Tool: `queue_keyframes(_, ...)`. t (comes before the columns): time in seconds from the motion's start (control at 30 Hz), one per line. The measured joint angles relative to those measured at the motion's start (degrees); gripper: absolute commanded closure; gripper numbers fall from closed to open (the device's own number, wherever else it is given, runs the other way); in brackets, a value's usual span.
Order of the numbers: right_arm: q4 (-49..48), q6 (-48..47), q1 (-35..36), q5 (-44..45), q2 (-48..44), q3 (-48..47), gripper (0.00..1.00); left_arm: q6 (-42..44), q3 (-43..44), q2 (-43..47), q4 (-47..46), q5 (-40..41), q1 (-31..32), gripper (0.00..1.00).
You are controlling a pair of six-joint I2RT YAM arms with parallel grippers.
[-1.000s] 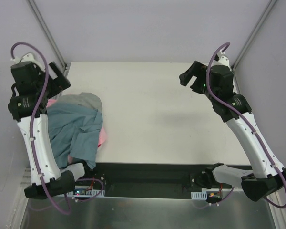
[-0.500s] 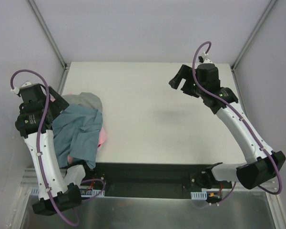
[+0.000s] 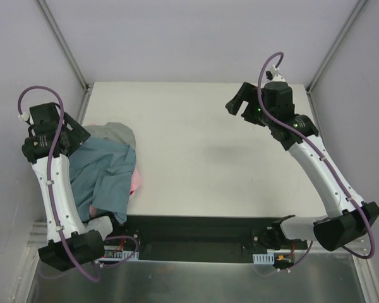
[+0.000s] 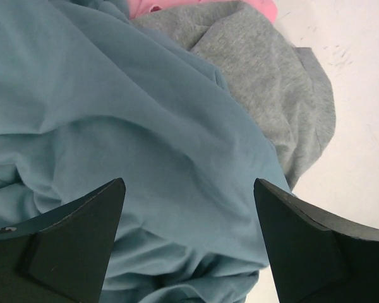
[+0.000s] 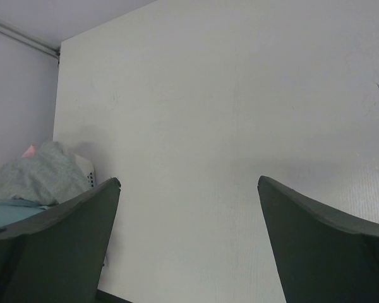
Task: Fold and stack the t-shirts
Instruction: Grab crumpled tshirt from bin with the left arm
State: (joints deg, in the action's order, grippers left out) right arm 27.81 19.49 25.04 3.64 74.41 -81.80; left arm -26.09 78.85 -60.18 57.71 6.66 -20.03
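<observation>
Three t-shirts can be counted in one heap at the left of the overhead frame: one slate-blue shirt [image 3: 104, 177], one grey shirt [image 3: 119, 134], one pink shirt [image 3: 136, 182]; whether more lie underneath cannot be told. Two robot arms, the left arm [image 3: 55, 189] and the right arm [image 3: 319, 167], each with one pair of jaws. Two purple cables, the left cable [image 3: 22, 100] and the right cable [image 3: 261, 71]. One white counter [image 3: 208, 158]
</observation>
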Motion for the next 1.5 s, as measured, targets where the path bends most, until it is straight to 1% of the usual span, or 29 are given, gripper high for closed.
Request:
queue_keyframes(0.17, 1.2, 0.6, 0.0, 0.4, 0.1, -0.3, 0.04, -0.6, -1.3, -3.9, -1.7, -2.5, -0.3, 0.18)
queue_keyframes(0.37, 1.6, -0.4, 0.0, 2.7, 0.1, -0.3, 0.04, -0.6, -3.5, -4.0, -3.7, -3.1, -0.3, 0.22)
queue_keyframes(0.53, 1.6, -3.0, 0.0, 3.5, 0.1, -0.3, 0.04, -0.5, -4.7, -4.6, -4.6, -3.1, -0.3, 0.22)
queue_keyframes(0.67, 1.6, -4.5, 0.0, 4.4, 0.1, -0.2, 0.04, -1.3, -7.9, -4.6, -5.7, -3.1, -0.3, 0.26)
queue_keyframes(0.7, 1.5, -4.8, 0.0, 4.9, 0.0, -0.1, 0.04, -1.5, -8.5, -4.6, -5.9, -3.1, -0.3, 0.35)
queue_keyframes(0.77, 1.5, -5.2, 0.0, 5.7, -0.5, 0.2, 0.04, -1.8, -8.9, -4.6, -6.2, -3.1, -0.3, 0.45)
queue_keyframes(0.8, 1.5, -5.3, 0.0, 6.1, -0.8, 0.4, 0.04, -2.1, -9.0, -4.6, -6.3, -2.9, -0.3, 0.58)
queue_keyframes(0.83, 1.5, -5.5, 0.0, 6.5, -1.1, 0.7, 0.04, -2.3, -9.1, -4.6, -6.3, -2.5, -0.3, 0.68)
queue_keyframes(0.9, 1.5, -5.6, 0.0, 7.2, -1.9, 1.4, 0.04, -3.3, -9.3, -4.6, -6.3, -1.7, -0.3, 0.83)
queue_keyframes(0.93, 1.4, -5.7, 0.0, 7.6, -2.4, 1.7, 0.04, -3.5, -9.3, -4.7, -6.3, -1.6, -0.3, 1.0)
queue_keyframes(1.13, 1.4, -5.9, 0.0, 8.6, -3.7, 2.6, 0.04, -3.5, -8.9, -4.7, -6.1, -1.5, -0.3, 1.0)
queue_keyframes(1.27, 1.4, -5.9, 0.0, 8.7, -3.7, 2.6, 0.04, -2.8, -6.3, -4.7, -4.7, -1.5, -0.3, 1.0)
queue_keyframes(1.37, 1.4, -5.9, 0.0, 7.8, -3.7, 2.5, 0.04, -1.1, -2.3, -4.7, -3.5, -1.5, -0.3, 1.0)
queue_keyframes(1.5, 1.9, -5.8, 0.0, 6.4, -3.7, 1.2, 0.04, 1.9, 6.1, -4.6, -1.3, -1.6, -0.3, 1.0)
